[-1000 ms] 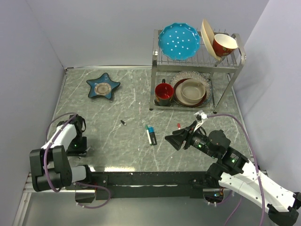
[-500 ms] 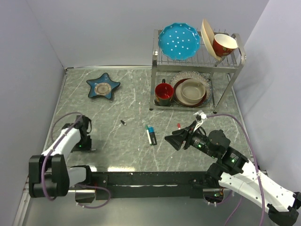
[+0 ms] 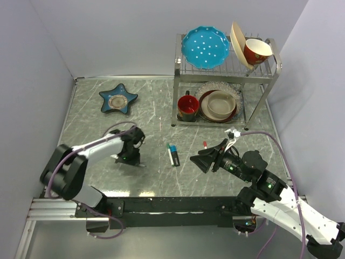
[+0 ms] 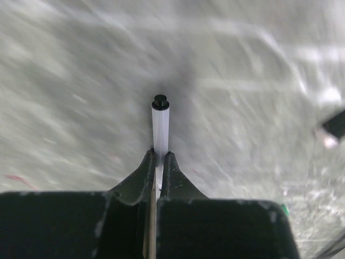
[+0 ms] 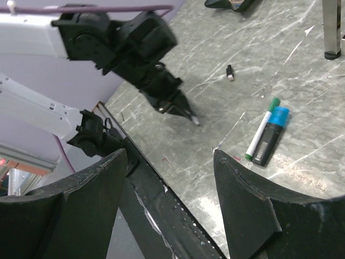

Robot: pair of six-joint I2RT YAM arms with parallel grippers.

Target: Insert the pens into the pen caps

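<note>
We judge capping barely begun: our left gripper [image 4: 158, 162] pinches a thin white pen [image 4: 160, 127] over the table [image 3: 156, 116].
Our right gripper [image 3: 195, 160] gapes empty; the black marker [image 5: 268, 139] and small black cap [image 5: 230, 72] lie apart, unjoined.

left gripper [image 3: 133, 159] swung toward centre, now clamping white pen [image 4: 160, 128]

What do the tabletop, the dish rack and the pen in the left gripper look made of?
Tabletop: grey-green stone or stone-look laminate, white veining, slight sheen. Dish rack: bright metal wire, chrome-like glints. Pen in the left gripper: likely smooth white plastic, black end.
</note>
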